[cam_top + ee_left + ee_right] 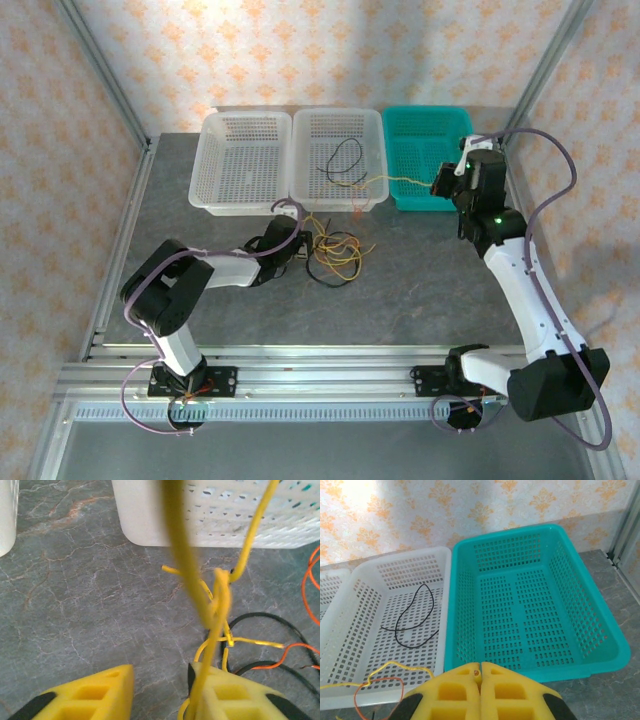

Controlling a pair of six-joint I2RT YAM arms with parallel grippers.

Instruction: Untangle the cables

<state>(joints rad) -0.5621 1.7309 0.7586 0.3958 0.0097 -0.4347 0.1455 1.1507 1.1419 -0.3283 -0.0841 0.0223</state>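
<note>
**Left gripper** (302, 243): positioned at centre frame in the top view, just left of the tangle of cables (335, 258) on the table (420, 290). In the left wrist view the left gripper (161, 674) has its jaws apart, with bare table between them. A yellow cable (220, 595) rises along the inner edge of the right-hand finger (235, 695); it cannot be determined whether it touches that finger. Black strands (270, 617) and orange-red strands (310, 580) lie on the table at the right of the frame, below the wall of a white basket (150, 520).

**Right gripper** (443, 182): positioned at the near rim of the teal basket (430, 110), upper right of centre. In the right wrist view the right gripper (480, 668) has its fingers pressed together, with a small piece of cable visible at the seam. In the top view the yellow cable (385, 181) runs slack from the tangle, over the near rim of the middle white basket (338, 112), to this gripper.

**Cable locations:**
- Main tangle: on the table, just in front of the middle white basket.
- One black cable (347, 152): lies looped inside the middle white basket (400, 555), apart from the tangle.
- Left white basket (245, 115): stands beside the middle basket.
</note>
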